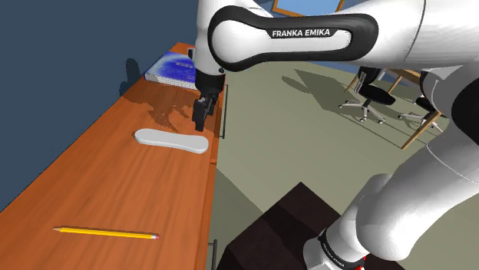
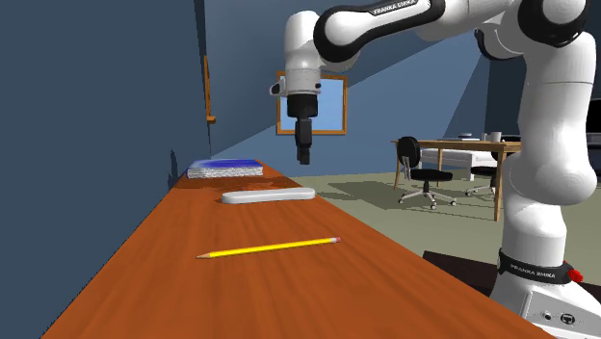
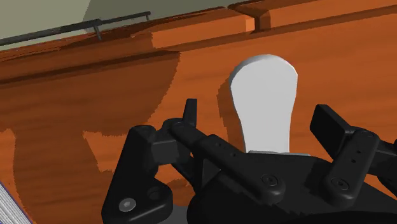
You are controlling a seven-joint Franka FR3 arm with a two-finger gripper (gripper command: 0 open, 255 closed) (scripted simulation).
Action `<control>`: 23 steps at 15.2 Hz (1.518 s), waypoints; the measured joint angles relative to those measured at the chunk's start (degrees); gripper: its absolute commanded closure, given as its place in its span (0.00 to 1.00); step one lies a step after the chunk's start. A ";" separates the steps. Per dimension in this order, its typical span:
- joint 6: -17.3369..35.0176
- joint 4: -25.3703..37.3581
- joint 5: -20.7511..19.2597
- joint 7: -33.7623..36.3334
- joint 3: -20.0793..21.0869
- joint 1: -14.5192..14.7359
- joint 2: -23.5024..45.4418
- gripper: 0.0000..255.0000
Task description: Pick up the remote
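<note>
The remote (image 1: 170, 140) is a pale grey, elongated, rounded slab lying flat on the wooden tabletop (image 1: 92, 184). My black gripper (image 1: 199, 124) points down and hangs a little above the end of the remote nearest the table's edge. From the second exterior view the remote (image 2: 268, 195) lies below and slightly left of the gripper (image 2: 303, 154), with clear air between them. In the wrist view the remote (image 3: 264, 95) shows between the two spread fingers (image 3: 189, 114), which do not touch it. The gripper (image 3: 261, 121) is open and holds nothing.
A blue-covered book (image 1: 173, 67) lies at the table's far end by the dark blue wall. A yellow pencil (image 1: 106, 232) rests nearer the stand. Dark drawer handles (image 1: 224, 115) run along the table's front edge. Office chairs (image 2: 424, 173) and a desk stand farther off.
</note>
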 measured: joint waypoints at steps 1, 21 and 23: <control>0.48 1.25 -0.57 -0.21 0.58 0.51 1.75 0.00; 6.90 7.54 -5.84 -1.07 3.22 3.92 15.01 1.00; 6.90 7.54 -5.84 -1.08 3.22 3.92 15.01 1.00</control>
